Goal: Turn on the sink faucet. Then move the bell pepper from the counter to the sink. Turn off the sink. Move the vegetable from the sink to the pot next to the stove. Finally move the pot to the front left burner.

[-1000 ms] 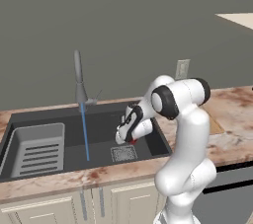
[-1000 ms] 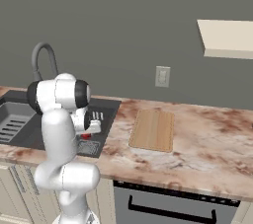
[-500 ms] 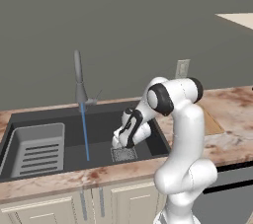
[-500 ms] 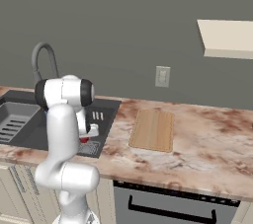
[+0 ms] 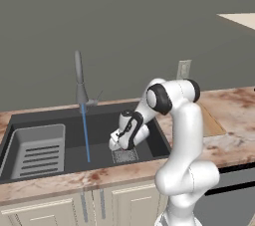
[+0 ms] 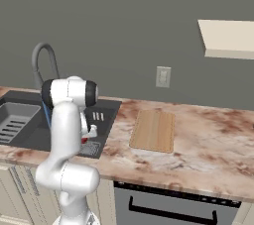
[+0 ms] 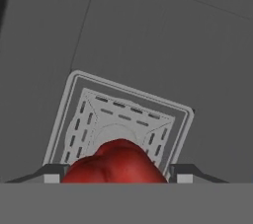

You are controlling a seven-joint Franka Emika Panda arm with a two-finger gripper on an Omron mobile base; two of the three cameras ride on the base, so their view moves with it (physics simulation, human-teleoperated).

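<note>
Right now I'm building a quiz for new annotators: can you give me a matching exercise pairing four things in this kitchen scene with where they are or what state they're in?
Things:
1. bell pepper
2. sink faucet
3. cutting board
4. slotted tray

Places or states:
A. lying flat on the counter, right of the sink
B. between the fingers of the gripper, above the drain grate
C. in the left part of the basin
D. running a thin blue stream

Pairs: 1-B, 2-D, 3-A, 4-C

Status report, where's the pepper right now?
Gripper jaws shut on bell pepper, low in the sink over the drain grate. Faucet running. Nothing in the way.
</note>
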